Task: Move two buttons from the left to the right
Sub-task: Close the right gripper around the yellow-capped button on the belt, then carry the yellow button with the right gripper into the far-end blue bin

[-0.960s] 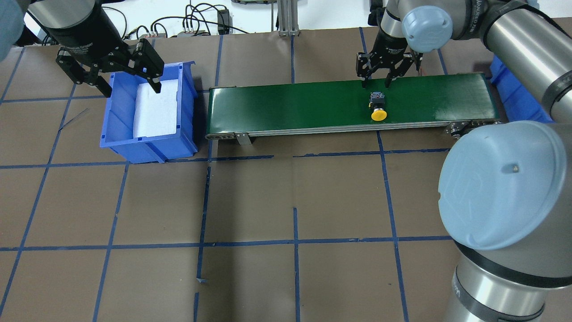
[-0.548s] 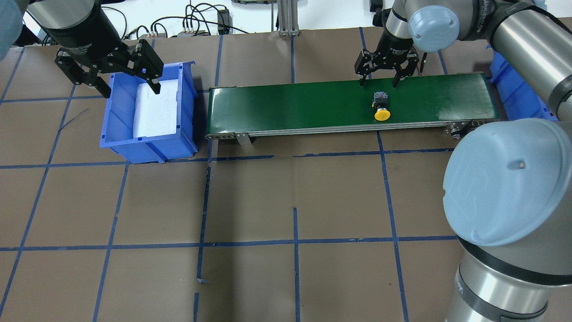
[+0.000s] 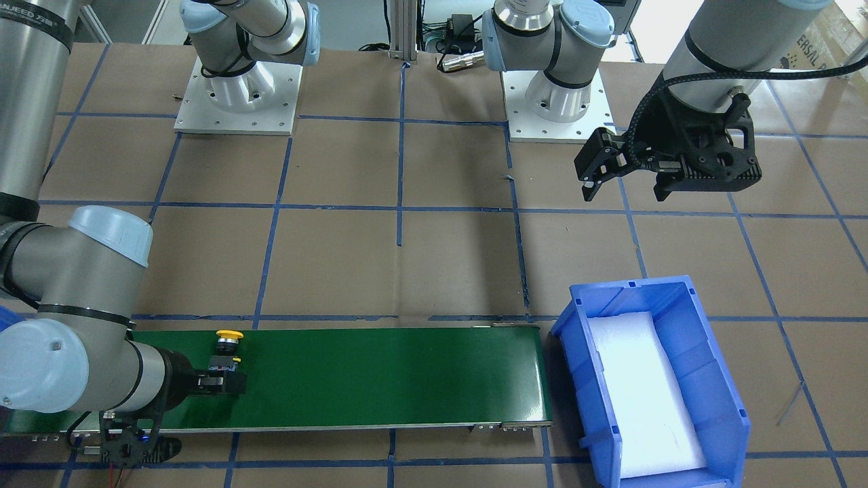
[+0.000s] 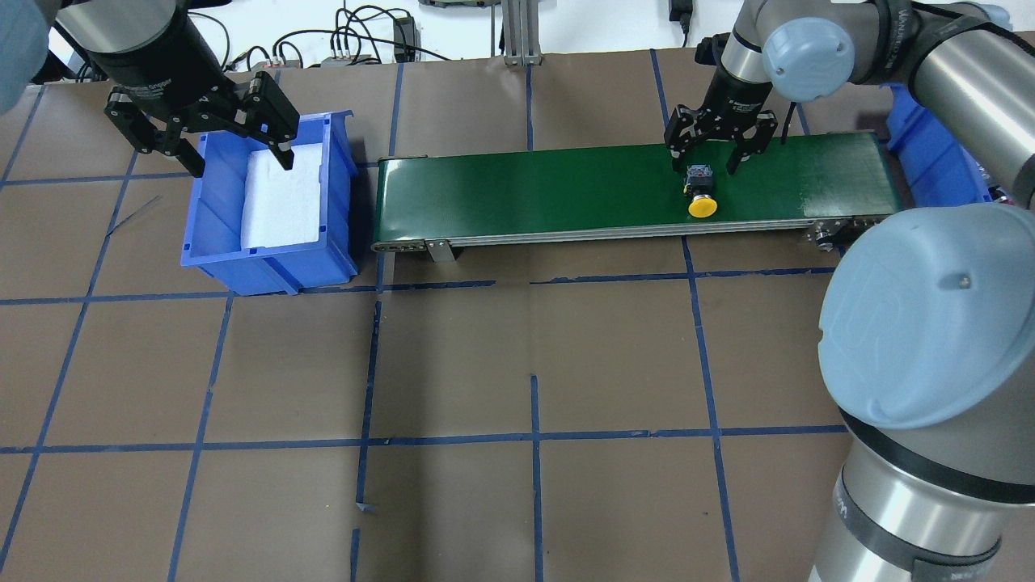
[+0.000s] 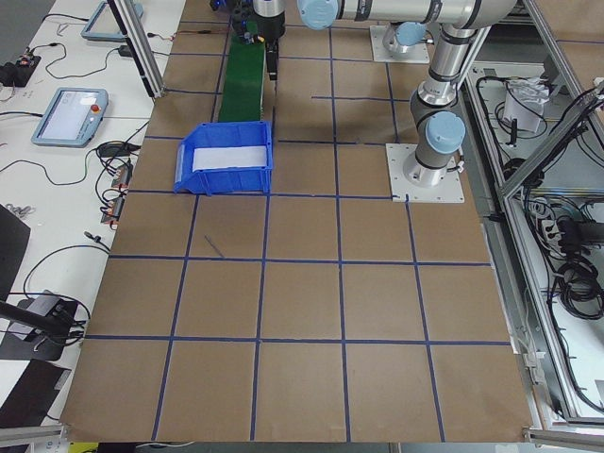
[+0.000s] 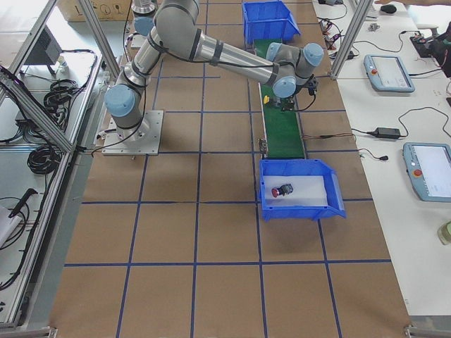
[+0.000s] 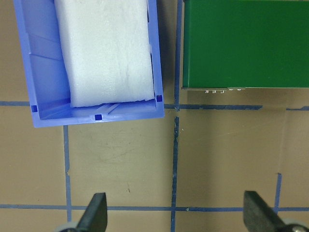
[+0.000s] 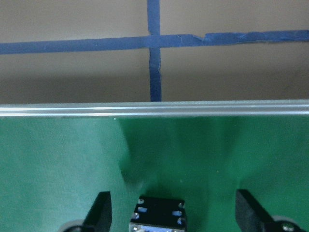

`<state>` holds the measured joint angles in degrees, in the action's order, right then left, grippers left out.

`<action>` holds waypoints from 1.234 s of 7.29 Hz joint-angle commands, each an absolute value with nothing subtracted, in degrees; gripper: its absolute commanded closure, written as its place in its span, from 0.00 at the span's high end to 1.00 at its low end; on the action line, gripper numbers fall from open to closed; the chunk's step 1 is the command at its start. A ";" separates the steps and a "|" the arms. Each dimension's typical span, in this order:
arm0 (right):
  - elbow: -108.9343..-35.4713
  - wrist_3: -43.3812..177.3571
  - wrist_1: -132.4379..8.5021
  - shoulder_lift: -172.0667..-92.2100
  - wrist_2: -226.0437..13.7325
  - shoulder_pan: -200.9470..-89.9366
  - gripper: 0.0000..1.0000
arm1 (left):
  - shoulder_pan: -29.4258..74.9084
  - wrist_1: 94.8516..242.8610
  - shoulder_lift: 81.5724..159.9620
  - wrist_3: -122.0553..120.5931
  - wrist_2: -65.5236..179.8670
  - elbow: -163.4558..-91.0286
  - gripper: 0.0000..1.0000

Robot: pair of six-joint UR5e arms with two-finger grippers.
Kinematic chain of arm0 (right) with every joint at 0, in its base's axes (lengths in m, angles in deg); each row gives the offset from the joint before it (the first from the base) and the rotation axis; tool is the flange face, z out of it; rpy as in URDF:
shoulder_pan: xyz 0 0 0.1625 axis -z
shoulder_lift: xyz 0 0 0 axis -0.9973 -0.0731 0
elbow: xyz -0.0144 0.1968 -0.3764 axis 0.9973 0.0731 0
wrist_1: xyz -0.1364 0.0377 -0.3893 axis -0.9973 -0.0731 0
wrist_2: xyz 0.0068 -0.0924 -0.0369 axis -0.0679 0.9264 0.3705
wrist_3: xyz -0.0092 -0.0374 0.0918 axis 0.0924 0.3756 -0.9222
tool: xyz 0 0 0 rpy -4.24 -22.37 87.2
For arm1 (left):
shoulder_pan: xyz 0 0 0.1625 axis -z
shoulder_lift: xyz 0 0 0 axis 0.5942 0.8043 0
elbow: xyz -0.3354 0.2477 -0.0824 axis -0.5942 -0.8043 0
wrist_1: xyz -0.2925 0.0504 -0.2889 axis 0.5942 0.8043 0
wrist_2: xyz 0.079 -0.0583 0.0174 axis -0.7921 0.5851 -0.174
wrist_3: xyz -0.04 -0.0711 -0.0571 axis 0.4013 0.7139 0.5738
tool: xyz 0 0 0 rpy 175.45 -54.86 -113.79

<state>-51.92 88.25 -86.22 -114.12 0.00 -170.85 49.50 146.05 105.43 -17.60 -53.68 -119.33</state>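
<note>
Plainly, from across the table (image 3: 407, 271), the whole top was brown paper ruled into squares with blue tape. A green belt (image 3: 380, 379) lay along my edge, and a blue bin (image 3: 722, 386) lined with white foam (image 3: 637, 400) sat just off its end. The yellow button (image 3: 228, 342) lay on its side on the belt, cap toward the robot. The left gripper (image 3: 624, 195) hung above bare paper, fingers apart and holding nothing. The right arm (image 3: 88, 366) hid most of its own tool.

From overhead, the right gripper (image 4: 704, 162) stood low over the belt, with one spread finger on either side of the yellow button. Cables (image 4: 364, 36) trailed past the table's far edge.

From the left end, a white bench (image 5: 57, 57) with a pendant (image 5: 71, 111) and loose leads ran beside the table.

From the right end, the red button (image 6: 283, 190) lay on foam in a second bin (image 6: 335, 204), just off the belt's near end. The same bench (image 6: 423, 127) stood alongside.

The left wrist camera looked down on paper, with its fingers wide apart. The bin and the belt's end lay beyond.

The right wrist camera showed the yellow button's end between the fingers, touching neither.
</note>
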 commanded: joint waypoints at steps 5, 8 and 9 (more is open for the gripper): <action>-50.23 92.88 -85.86 -114.19 0.10 -170.02 0.05 | 49.41 144.69 106.01 -17.75 -52.61 -118.37 1.00; -42.25 106.29 -77.52 -114.10 2.19 -162.65 0.05 | 49.59 144.60 106.08 -17.31 -52.78 -118.63 1.00; -41.27 109.91 -77.51 -114.19 3.95 -160.71 0.05 | 49.59 143.29 106.62 -17.39 -53.21 -118.97 1.00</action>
